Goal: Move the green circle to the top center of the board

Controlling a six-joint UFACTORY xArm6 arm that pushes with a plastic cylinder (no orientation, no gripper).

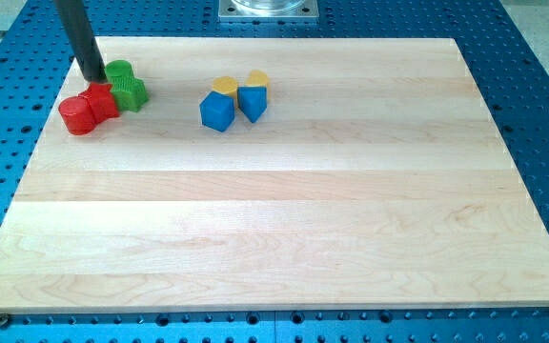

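Overhead, pale wooden board on blue perforated table, no jaws, my tip beside green circle.

One camera looks steeply down across the whole board from its bottom edge.

Dark rod slanting down from the view's top left, my tip on the board

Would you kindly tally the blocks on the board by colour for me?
Red blocks: 2, red cylinder and red block
Green blocks: 2, green circle and green block
Blue blocks: 2, and
Yellow blocks: 2, and
Total: 8
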